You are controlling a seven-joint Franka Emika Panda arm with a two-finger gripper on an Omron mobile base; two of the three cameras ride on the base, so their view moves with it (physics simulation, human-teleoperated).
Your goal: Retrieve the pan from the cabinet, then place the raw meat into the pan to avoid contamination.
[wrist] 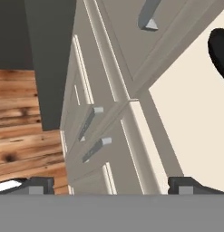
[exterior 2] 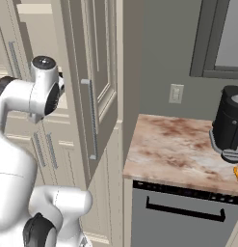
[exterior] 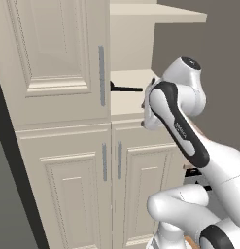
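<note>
Left base view: cabinet across left and centre of frame, upper left door shut, upper right door swung open onto a cream shelf. Thin black handle of the pan lying on that shelf at centre frame, pointing right toward the white arm. Lower double doors shut, grey bar handles side by side.

Right base view: opened upper door edge-on at centre. Marbled counter at right over the dark dishwasher front. Raw meat at right edge on the counter, just below a black appliance.

Hand view: gripper spread wide, nothing between the tips. Black pan edge at upper right on cream shelf. Wooden floor at left.
</note>
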